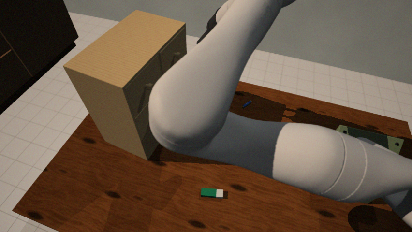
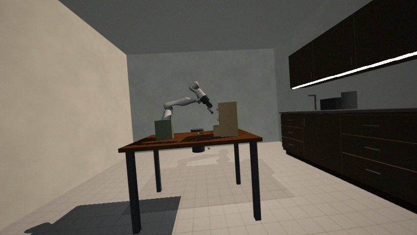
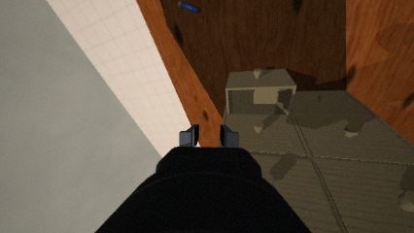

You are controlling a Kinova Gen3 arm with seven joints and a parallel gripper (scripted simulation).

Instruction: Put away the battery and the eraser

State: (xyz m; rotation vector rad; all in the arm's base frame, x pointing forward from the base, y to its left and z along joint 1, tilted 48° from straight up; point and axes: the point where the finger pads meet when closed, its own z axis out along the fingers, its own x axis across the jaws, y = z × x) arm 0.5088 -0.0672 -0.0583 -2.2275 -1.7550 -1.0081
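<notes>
Eraser waits low in the frame — our empty, half-parted jaws face the chest; next we likely hook a top-right knob.

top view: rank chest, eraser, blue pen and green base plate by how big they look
1. chest
2. green base plate, though the arm hides much of it
3. eraser
4. blue pen, which lies farther from the camera than the eraser, so this last order is less sure
</notes>
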